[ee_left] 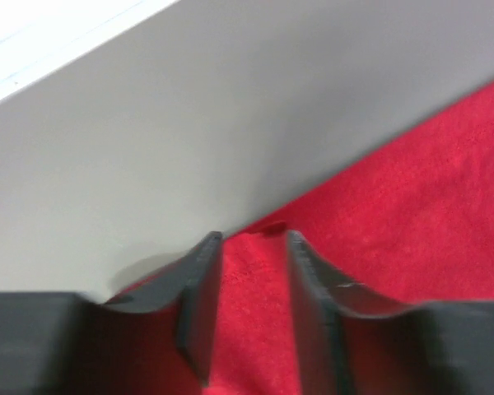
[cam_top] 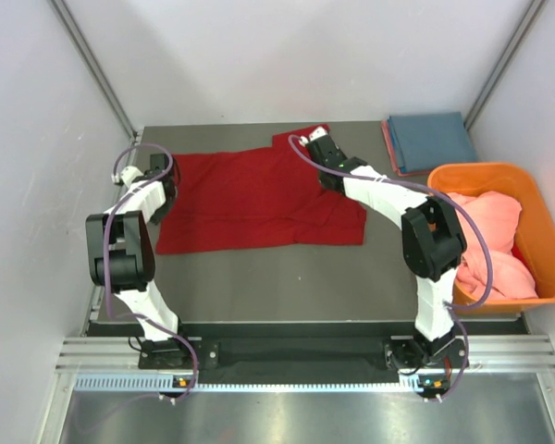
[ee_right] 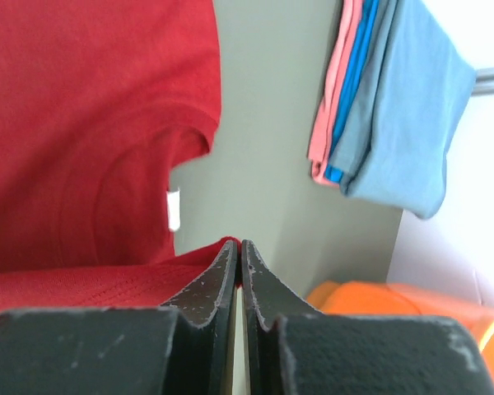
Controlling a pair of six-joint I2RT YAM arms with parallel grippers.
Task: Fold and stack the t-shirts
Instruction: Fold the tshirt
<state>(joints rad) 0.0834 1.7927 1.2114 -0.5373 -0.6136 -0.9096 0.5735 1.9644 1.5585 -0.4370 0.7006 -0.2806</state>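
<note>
Evidently the right tool (ee_right: 237, 247) is clamped shut on an edge of the deep red t-shirt (cam_top: 259, 199), ready to fold; the left tool (ee_left: 253, 240), jaws parted, straddles the cloth loosely.

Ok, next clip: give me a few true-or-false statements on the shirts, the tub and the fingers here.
1. The red t-shirt lies spread on the table. True.
2. The folded stack has a red shirt on top. False: blue is on top.
3. The orange tub is empty. False: it holds salmon-pink shirts.
4. The right gripper has its fingers shut on the red t-shirt's edge. True.
5. The left gripper has its fingers pressed together. False: they stand apart, with red cloth between them.
</note>
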